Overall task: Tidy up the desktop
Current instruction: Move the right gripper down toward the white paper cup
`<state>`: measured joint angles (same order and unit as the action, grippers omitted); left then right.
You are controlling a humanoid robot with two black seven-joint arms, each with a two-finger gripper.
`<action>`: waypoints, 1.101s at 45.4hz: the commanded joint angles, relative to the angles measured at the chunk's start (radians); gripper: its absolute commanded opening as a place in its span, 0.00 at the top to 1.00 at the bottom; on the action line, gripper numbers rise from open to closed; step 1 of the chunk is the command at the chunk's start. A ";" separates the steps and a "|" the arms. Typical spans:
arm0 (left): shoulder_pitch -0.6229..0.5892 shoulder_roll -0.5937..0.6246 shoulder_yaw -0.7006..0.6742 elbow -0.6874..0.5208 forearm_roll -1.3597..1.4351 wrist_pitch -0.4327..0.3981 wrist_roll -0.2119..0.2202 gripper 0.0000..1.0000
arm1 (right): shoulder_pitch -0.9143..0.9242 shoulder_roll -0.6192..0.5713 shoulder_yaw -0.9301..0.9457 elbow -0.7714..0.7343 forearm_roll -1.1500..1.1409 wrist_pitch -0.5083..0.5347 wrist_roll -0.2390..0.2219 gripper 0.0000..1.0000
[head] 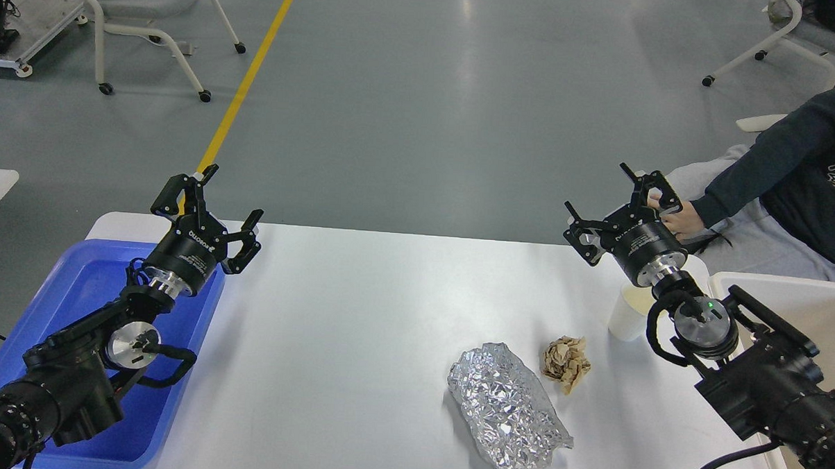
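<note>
Desktop holds crumpled foil, paper wad, paper cup. Left gripper and right gripper hover wide open, empty. Risk: right arm's wrist may topple the cup.

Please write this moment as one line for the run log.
left gripper: open, empty | right gripper: open, empty | desktop: foil, paper wad, cup
</note>
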<state>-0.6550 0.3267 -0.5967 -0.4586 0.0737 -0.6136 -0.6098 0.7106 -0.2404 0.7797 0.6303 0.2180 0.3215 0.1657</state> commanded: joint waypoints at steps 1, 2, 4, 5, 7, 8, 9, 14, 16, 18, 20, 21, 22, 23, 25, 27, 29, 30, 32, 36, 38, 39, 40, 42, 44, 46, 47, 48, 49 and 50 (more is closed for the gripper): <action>0.000 0.000 0.000 0.000 0.000 0.000 0.001 0.00 | 0.000 0.000 -0.002 -0.011 -0.003 -0.001 0.000 0.00; 0.000 0.000 0.000 0.000 0.000 0.000 0.001 0.00 | 0.000 0.000 -0.002 -0.011 -0.003 -0.001 0.000 0.00; 0.000 0.000 0.000 0.000 0.000 0.000 0.001 0.00 | 0.000 0.000 -0.002 -0.009 -0.006 -0.001 0.000 0.00; 0.000 0.000 0.000 0.000 0.000 0.000 0.001 0.00 | 0.000 0.000 -0.002 -0.009 -0.009 -0.001 0.000 0.00; 0.000 0.000 0.000 0.000 0.000 0.000 -0.001 0.00 | 0.000 0.000 -0.002 -0.009 -0.016 -0.001 0.000 0.00; 0.000 0.000 0.000 0.000 0.000 0.000 0.001 0.00 | 0.001 0.001 -0.002 -0.008 -0.017 -0.001 0.000 0.00; 0.000 0.000 0.000 0.000 0.000 0.000 0.001 0.00 | 0.001 0.000 -0.002 -0.006 -0.020 -0.001 0.000 0.00; 0.000 0.000 0.000 0.000 0.000 0.000 0.001 0.00 | 0.001 0.001 -0.004 -0.004 -0.025 -0.001 0.000 0.00; 0.000 0.000 0.000 0.000 0.000 0.000 0.001 0.00 | 0.000 0.001 -0.004 -0.003 -0.026 -0.001 0.000 0.00; 0.000 0.000 0.000 0.000 0.000 0.000 0.001 0.00 | 0.000 0.001 -0.004 -0.001 -0.026 0.001 0.000 0.00; 0.000 0.000 0.000 0.000 0.000 0.000 0.001 0.00 | -0.002 0.003 -0.002 0.003 -0.026 0.001 0.000 0.00; 0.000 0.000 0.000 0.000 0.000 0.000 0.001 0.00 | -0.003 0.003 -0.002 0.003 -0.025 0.001 0.000 0.00; 0.000 0.000 0.000 0.000 0.000 0.000 0.001 0.00 | -0.003 0.003 -0.001 0.005 -0.025 0.001 0.000 0.00; 0.000 0.000 0.000 0.000 0.000 0.000 -0.001 0.00 | -0.005 0.003 0.000 0.005 -0.025 0.001 0.000 0.00; 0.000 0.000 0.000 0.000 0.000 0.000 -0.001 0.00 | -0.008 0.001 0.000 0.006 -0.025 0.002 0.000 0.00; 0.000 0.000 0.000 0.000 0.000 0.000 0.001 0.00 | -0.010 0.000 0.000 0.008 -0.025 0.005 0.000 0.00; 0.000 0.000 0.000 0.000 0.000 0.000 -0.001 0.00 | -0.010 0.000 0.000 0.009 -0.025 0.004 0.000 0.00; 0.000 0.000 0.000 0.000 0.000 0.000 0.001 0.00 | -0.013 0.001 0.000 0.011 -0.025 0.005 0.000 0.00; 0.000 0.000 0.000 0.000 0.000 0.000 0.001 0.00 | -0.019 0.000 0.000 0.012 -0.025 0.008 0.000 0.00; 0.000 0.000 0.000 0.000 0.000 0.000 0.001 0.00 | -0.026 -0.002 -0.001 0.014 -0.025 0.011 0.000 0.00; 0.000 0.000 0.000 0.000 0.000 0.000 0.001 0.00 | -0.029 -0.002 0.000 0.019 -0.025 0.011 0.000 0.00; 0.000 0.000 0.000 0.000 0.000 0.000 0.001 0.00 | -0.029 -0.002 0.000 0.019 -0.025 0.011 0.000 0.00; 0.000 0.000 0.000 0.002 0.000 0.000 -0.001 0.00 | -0.029 -0.002 0.000 0.020 -0.025 0.010 0.000 0.00; 0.000 0.000 0.000 0.000 0.000 0.000 -0.001 0.00 | -0.029 -0.002 0.000 0.023 -0.025 0.010 0.000 0.00; 0.000 0.000 0.000 0.000 0.000 0.000 0.001 0.00 | -0.029 -0.007 0.000 0.035 -0.025 0.008 0.000 0.00; 0.000 0.000 0.000 0.000 0.000 0.000 0.001 0.00 | -0.031 -0.016 0.000 0.058 -0.025 0.007 0.000 0.00; 0.000 0.000 0.000 0.000 0.000 0.000 0.001 0.00 | -0.037 -0.026 0.000 0.074 -0.025 0.007 0.000 0.00; 0.000 0.000 0.000 0.000 0.000 0.000 0.001 0.00 | -0.043 -0.040 0.001 0.092 -0.025 0.004 0.000 0.00; 0.000 0.000 0.000 0.000 0.001 0.000 0.001 0.00 | -0.049 -0.052 0.000 0.110 -0.025 0.002 0.000 0.00; 0.000 0.000 0.000 0.000 0.002 0.000 0.001 0.00 | -0.055 -0.065 0.000 0.132 -0.025 0.002 0.000 0.00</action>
<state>-0.6550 0.3267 -0.5967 -0.4585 0.0737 -0.6136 -0.6096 0.6834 -0.2502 0.7792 0.6663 0.1933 0.3294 0.1656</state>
